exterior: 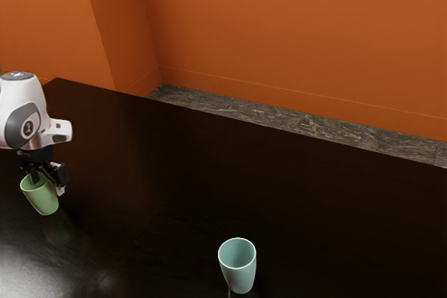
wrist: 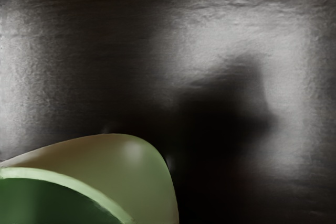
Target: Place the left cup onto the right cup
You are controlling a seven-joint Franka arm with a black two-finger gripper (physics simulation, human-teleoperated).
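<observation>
At the exterior view's left, my gripper (exterior: pixel 40 181) is shut on the rim of a green cup (exterior: pixel 40 197), which hangs tilted a little above the dark table (exterior: pixel 209 186). In the wrist view that green cup (wrist: pixel 105 177) looms large just under my hand, over the glossy tabletop and the hand's shadow. A pale teal cup (exterior: pixel 237 264) stands upright on the table near the front edge, far toward the exterior view's right of the gripper.
The black table ends at a grey stone strip (exterior: pixel 307 127) along its far side, with orange walls (exterior: pixel 293 26) behind.
</observation>
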